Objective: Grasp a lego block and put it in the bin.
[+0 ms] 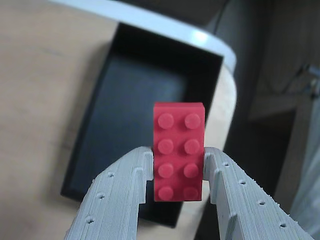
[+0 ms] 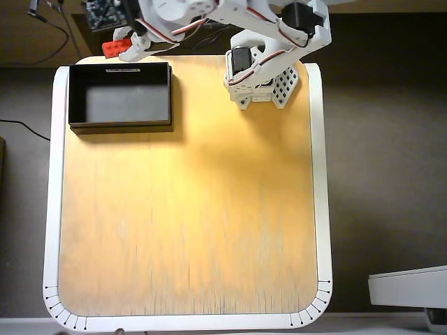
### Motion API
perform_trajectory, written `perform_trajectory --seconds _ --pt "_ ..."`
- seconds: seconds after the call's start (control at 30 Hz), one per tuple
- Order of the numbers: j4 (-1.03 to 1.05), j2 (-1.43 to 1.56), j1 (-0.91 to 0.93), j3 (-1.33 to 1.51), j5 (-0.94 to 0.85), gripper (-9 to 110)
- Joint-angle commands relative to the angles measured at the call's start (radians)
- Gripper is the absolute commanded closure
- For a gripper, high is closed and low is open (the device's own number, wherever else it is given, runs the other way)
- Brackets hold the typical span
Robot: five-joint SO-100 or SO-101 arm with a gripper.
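The red lego block (image 1: 179,150), studs facing the wrist camera, is clamped between my gripper's (image 1: 178,167) two grey fingers (image 1: 125,195). It is held in the air just beyond the far edge of the black bin (image 1: 125,100), which lies below and behind it. In the overhead view the bin (image 2: 77,91) sits at the table's top left corner, with a small white label on its far rim. There my gripper (image 2: 120,47) holds the red block (image 2: 112,48) just beyond that far rim, past the table's back edge.
The arm's white base (image 2: 262,84) stands at the back of the wooden table (image 2: 188,209), right of the bin. The table has a white rim (image 2: 49,209). Cables and a circuit board (image 2: 105,12) lie behind the table at top left.
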Motion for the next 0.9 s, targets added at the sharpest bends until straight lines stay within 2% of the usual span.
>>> perform_trajectory --seconds 0.0,0.87 --pt "-0.028 -0.055 0.041 -0.129 0.003 101" --pt "-0.304 -0.488 0.032 -0.127 -0.04 101"
